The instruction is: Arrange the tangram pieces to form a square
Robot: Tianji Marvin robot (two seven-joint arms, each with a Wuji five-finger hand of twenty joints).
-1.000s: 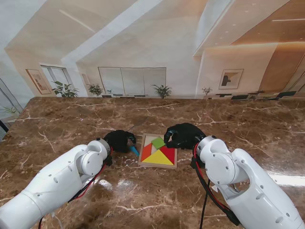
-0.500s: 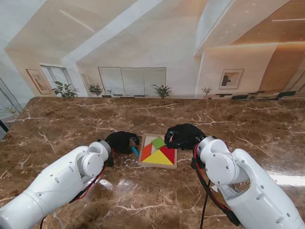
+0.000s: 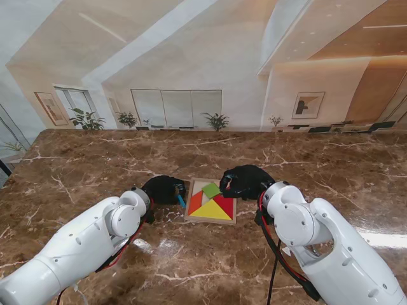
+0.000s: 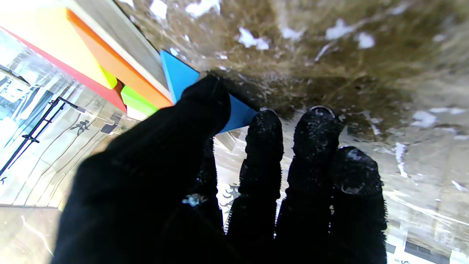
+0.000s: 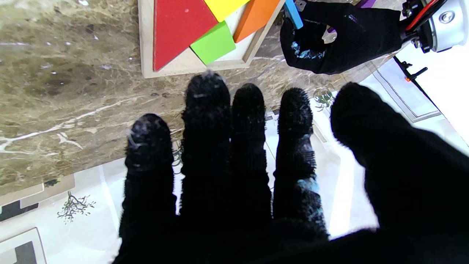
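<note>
The left robot hand [image 3: 164, 189] has edged closer to the tray [image 3: 193, 218], pinching the blue piece [image 4: 179, 75] at the tray's left rim. The right robot hand [image 3: 245, 180], fingers spread and empty, hovers beside the tray. Lift the piece over the rim before rotating it into the gap.

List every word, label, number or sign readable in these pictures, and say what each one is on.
None can be read.
Tangram pieces and wooden tray: plain, no print.
Left hand glove and right hand glove: no marks visible.
Blue piece at the left hand's fingers: unmarked.
Framed pictures on the backdrop wall: shapes only, no legible text.
</note>
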